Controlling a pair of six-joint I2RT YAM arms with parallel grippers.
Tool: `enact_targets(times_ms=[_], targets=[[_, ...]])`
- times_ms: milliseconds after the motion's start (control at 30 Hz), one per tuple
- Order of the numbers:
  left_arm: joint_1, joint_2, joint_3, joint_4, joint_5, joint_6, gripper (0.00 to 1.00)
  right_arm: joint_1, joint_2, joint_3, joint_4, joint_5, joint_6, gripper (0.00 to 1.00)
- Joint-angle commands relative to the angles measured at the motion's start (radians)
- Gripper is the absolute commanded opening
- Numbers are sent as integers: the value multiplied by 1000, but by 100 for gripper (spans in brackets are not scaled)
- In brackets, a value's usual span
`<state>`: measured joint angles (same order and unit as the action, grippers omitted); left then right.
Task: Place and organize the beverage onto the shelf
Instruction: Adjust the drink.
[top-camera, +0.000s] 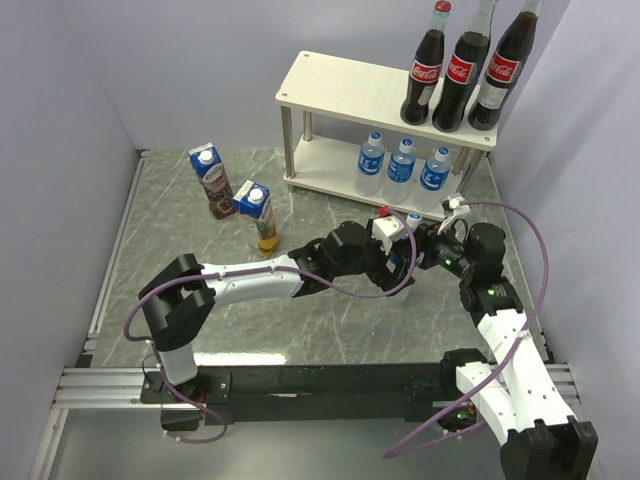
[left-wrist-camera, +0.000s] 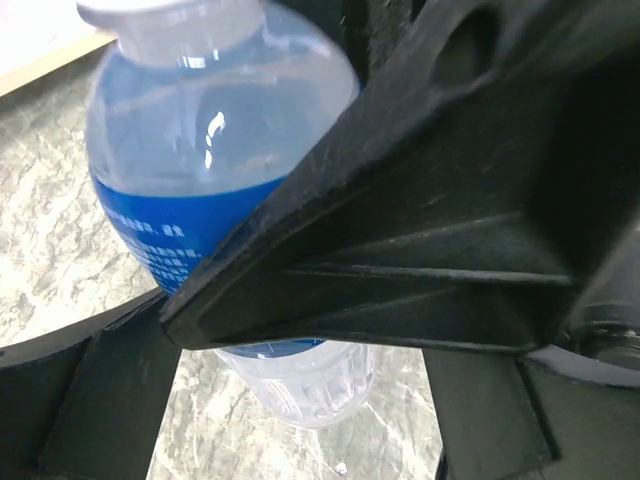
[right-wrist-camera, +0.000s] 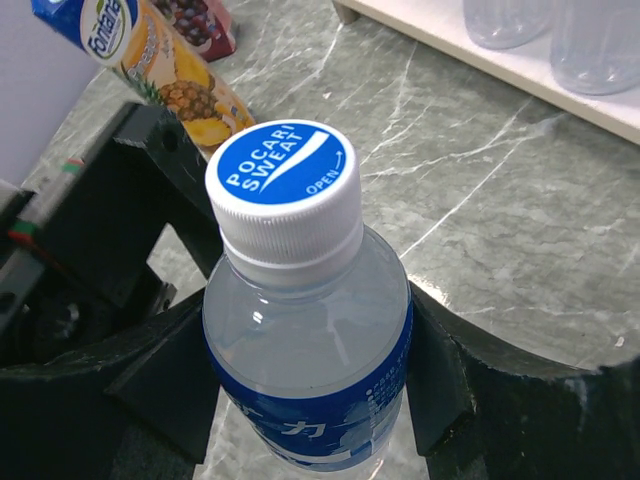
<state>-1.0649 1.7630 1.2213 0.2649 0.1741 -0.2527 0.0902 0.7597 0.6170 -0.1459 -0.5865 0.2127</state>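
Observation:
My right gripper (right-wrist-camera: 310, 372) is shut on a small blue-labelled water bottle (right-wrist-camera: 300, 330), upright, with black fingers (right-wrist-camera: 445, 365) pressed against both sides. Its white and blue cap reads Pocari Sweat. My left gripper (left-wrist-camera: 300, 405) stands open around the same bottle (left-wrist-camera: 215, 140), with the right gripper's finger (left-wrist-camera: 420, 200) crossing in front. In the top view both grippers meet at the bottle (top-camera: 411, 220), in front of the shelf (top-camera: 340, 85). Three Coca-Cola bottles (top-camera: 460, 75) stand on its top board and three water bottles (top-camera: 401, 165) on the lower one.
The grape juice carton (top-camera: 213, 180) and the pineapple juice carton (top-camera: 258, 215) stand on the marble table, left of the shelf. The pineapple carton (right-wrist-camera: 170, 85) shows just beyond the left arm. Grey walls close in the left, back and right sides.

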Motion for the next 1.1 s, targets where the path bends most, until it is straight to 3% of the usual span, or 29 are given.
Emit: enact_targets(times_ms=[0,167,267,467,500,567,600,633,833,1067], targets=[[-7,21,64,39,-71,-11,97,-3,-39,59,143,-49,33,3],[-7,39,81,7,-105,4,88,-4,-40,59,143,-61,33,6],[-6,52,102,-19,-93,13,77,-4,-40,61,143,-81,34,7],[-7,41,92,14,-41,6,37,-14,-34,63,143,-114,47,13],[-6,38,78,23,-39,6,25,-18,-36,66,141,-118,47,15],[-6,20,60,45,-38,12,15,-20,-34,67,140,-127,47,25],[-6,12,41,49,-42,13,5,-20,-34,66,138,-130,47,29],[-6,7,34,53,-42,16,1,-20,-34,67,138,-136,48,37],[-6,-37,-42,79,-58,47,0,-21,-25,72,129,-156,33,60],[-6,-80,-112,129,-53,79,0,-24,-16,76,123,-177,28,70]])
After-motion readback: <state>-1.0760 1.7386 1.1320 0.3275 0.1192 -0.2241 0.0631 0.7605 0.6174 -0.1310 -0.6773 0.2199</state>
